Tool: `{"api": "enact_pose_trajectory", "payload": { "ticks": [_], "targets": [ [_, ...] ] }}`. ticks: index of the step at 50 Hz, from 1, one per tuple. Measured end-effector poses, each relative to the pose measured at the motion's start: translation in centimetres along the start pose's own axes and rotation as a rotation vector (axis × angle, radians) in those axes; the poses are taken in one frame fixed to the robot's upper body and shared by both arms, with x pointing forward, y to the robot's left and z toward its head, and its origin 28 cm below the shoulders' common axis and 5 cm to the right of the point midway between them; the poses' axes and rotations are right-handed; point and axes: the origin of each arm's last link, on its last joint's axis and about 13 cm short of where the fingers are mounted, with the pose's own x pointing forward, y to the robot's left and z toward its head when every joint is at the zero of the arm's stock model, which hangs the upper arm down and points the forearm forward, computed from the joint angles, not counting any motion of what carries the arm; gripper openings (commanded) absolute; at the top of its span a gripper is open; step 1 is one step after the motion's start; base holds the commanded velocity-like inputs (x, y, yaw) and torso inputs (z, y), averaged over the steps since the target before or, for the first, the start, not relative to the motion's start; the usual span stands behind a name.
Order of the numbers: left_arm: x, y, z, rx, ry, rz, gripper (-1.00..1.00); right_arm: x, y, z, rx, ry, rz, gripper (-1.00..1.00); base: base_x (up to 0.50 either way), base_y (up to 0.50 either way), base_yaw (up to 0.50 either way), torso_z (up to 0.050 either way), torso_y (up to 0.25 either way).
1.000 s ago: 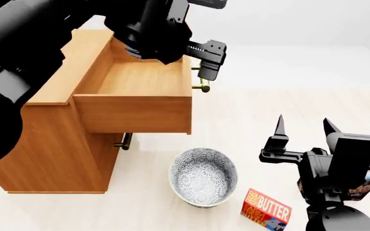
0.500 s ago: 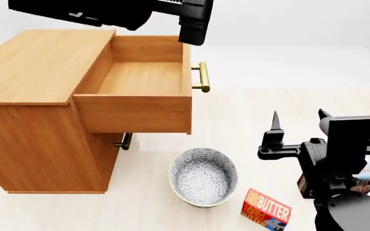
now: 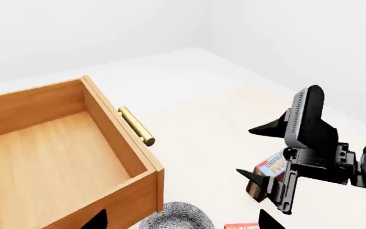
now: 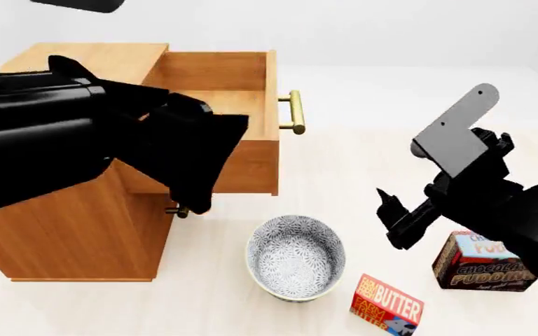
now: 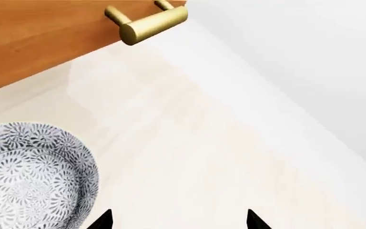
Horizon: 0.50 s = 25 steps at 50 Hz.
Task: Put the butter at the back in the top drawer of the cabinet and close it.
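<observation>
Drawer first, in the left wrist view: the top drawer (image 3: 55, 157) stands pulled out and holds nothing, its wooden floor bare, its brass handle (image 3: 136, 125) on the front face. Below the drawer corner a rim of the patterned bowl (image 3: 177, 218) shows, and beside it a red sliver of the butter (image 3: 241, 225) at the picture's edge. The right hand (image 3: 254, 153) hangs over the worktop (image 3: 196, 119), fingers spread, nothing between them; the chocolate pudding box (image 3: 270, 167) lies partly hidden behind it. Two dark fingertips (image 3: 97, 220) of the left hand sit wide apart at the frame edge, with nothing gripped.

In the head view the cabinet (image 4: 73, 238) stands at left, its top drawer (image 4: 241, 126) open and nothing visible inside, though the left arm (image 4: 92, 150) covers much of it. The bowl (image 4: 295, 257) sits on the worktop (image 4: 363, 119) in front of the drawer, empty. The butter (image 4: 387, 305) lies flat just beside the bowl, near the lower edge, its long axis slanting down toward the right, lettered face up. The chocolate pudding box (image 4: 479, 262) lies near it, further right, under the right arm. The right hand's (image 4: 409, 203) fingers stand parted and empty.

In the right wrist view the bowl (image 5: 34, 174) is empty, the drawer front (image 5: 49, 33) and handle (image 5: 148, 21) beyond it. Two fingertips (image 5: 254, 220) sit well apart with bare worktop (image 5: 234, 143) between them.
</observation>
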Motion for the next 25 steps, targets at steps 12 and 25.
{"api": "enact_pose_trajectory", "payload": {
  "ticks": [12,25],
  "targets": [
    [-2.3,0.1,-2.5,-0.018,-0.042,-0.083,1.0,0.3,-4.2,2.9,-0.206,0.232,0.253,1.0,0.0,0.0,0.0,0.0,0.0],
    [-3.0,0.5,-3.9,-0.041,-0.067,-0.145,1.0,1.8,-6.7,4.4,-0.31,0.442,0.384,1.0,0.0,0.0,0.0,0.0,0.0]
  ]
}}
